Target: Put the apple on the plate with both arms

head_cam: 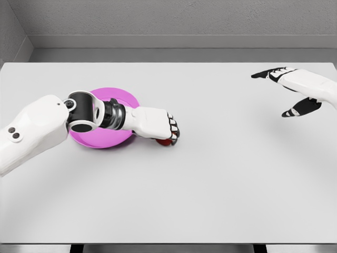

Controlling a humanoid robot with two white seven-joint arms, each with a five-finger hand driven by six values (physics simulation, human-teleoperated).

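You find the plate (pixel 113 100) at the table's (pixel 210 184) 9 o'clock side, with the apple (pixel 166 140) just beside it at its 4 o'clock.

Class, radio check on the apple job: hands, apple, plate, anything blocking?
Left hand curled over the apple, on the table just right of the pink plate. Right hand open, far right, holding nothing. Nothing blocking.

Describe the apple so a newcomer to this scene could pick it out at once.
Start at the white table and find the pink plate on its left half. Just right of the plate, the left hand reaches across it, and the apple peeks out beneath its fingers. It is the only red thing here, small and mostly covered.
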